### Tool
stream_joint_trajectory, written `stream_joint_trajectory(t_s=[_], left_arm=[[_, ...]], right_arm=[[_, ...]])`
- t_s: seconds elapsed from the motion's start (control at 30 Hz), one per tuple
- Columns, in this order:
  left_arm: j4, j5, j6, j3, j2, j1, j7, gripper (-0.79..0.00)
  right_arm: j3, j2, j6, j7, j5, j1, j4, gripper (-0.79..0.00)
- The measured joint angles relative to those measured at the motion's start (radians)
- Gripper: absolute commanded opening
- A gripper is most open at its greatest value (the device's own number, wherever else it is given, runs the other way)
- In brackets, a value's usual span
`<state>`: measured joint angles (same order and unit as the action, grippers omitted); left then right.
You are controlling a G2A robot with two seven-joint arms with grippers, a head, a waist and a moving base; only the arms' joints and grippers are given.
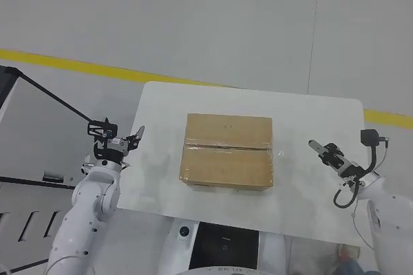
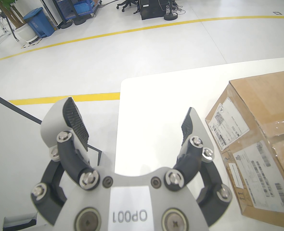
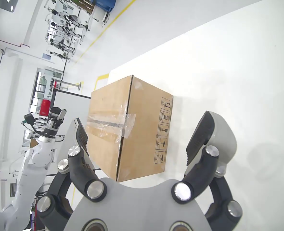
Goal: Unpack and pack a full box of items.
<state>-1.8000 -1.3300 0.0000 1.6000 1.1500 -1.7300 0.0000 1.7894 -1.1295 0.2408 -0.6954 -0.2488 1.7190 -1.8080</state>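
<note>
Matt brown cardboard box (image 1: 227,149), glossy clear tape (image 3: 108,120), smooth white table (image 1: 310,206)

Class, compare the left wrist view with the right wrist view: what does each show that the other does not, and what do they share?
Left wrist view's own: white shipping labels on an end of the cardboard box. Right wrist view's own: black handling symbols on the opposite end, and the left arm beyond the box. Shared: the taped-shut box on the white table, with an open gripper in front (left gripper, right gripper).
</note>
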Motion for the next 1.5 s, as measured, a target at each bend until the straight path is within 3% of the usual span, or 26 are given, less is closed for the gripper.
stream_joint_trajectory(t_s=[0.1, 0.23, 0.4, 0.77, 0.93, 1.1, 1.27, 1.37, 1.4, 1.43, 1.5], left_arm=[[0.0, 0.0, 0.0, 0.0, 0.0, 0.0, 0.0, 0.0], [0.0, 0.0, 0.0, 0.0, 0.0, 0.0, 0.0, 0.0], [0.0, 0.0, 0.0, 0.0, 0.0, 0.0, 0.0, 0.0], [0.0, 0.0, 0.0, 0.0, 0.0, 0.0, 0.0, 0.0], [-0.004, 0.03, -0.029, 0.005, 0.0, 0.0, 0.002, 0.0], [-0.042, 0.09, -0.089, 0.046, -0.001, -0.007, 0.003, 0.0], [-0.045, 0.099, -0.089, 0.072, 0.0, -0.016, 0.031, 0.0], [-0.044, 0.089, -0.088, 0.072, 0.001, -0.023, 0.044, 0.0], [-0.045, 0.089, -0.088, 0.072, 0.001, -0.023, 0.044, 0.0], [-0.045, 0.089, -0.088, 0.072, 0.001, -0.023, 0.044, 0.0], [-0.045, 0.089, -0.088, 0.072, 0.001, -0.023, 0.044, 0.0]], right_arm=[[-0.017, -0.002, 0.017, -0.035, 0.052, 0.005, 0.013, 0.0], [-0.041, -0.002, 0.089, -0.146, 0.288, 0.028, 0.003, 0.0], [-0.059, -0.002, 0.098, -0.211, 0.488, 0.04, 0.037, 0.0], [-0.073, -0.001, 0.073, -0.194, 0.464, 0.024, 0.073, 0.0], [-0.123, -0.004, -0.031, -0.223, 0.594, -0.07, 0.179, 0.0], [-0.142, -0.003, -0.027, -0.214, 0.604, -0.138, 0.249, 0.0], [-0.199, -0.007, -0.022, -0.183, 0.56, -0.185, 0.327, 0.0], [-0.24, -0.011, -0.018, -0.164, 0.543, -0.211, 0.365, -0.16], [-0.253, -0.013, -0.017, -0.158, 0.538, -0.22, 0.375, -0.286], [-0.261, -0.014, -0.016, -0.154, 0.536, -0.225, 0.381, -0.357], [-0.276, -0.015, -0.011, -0.146, 0.529, -0.235, 0.391, -0.425]])
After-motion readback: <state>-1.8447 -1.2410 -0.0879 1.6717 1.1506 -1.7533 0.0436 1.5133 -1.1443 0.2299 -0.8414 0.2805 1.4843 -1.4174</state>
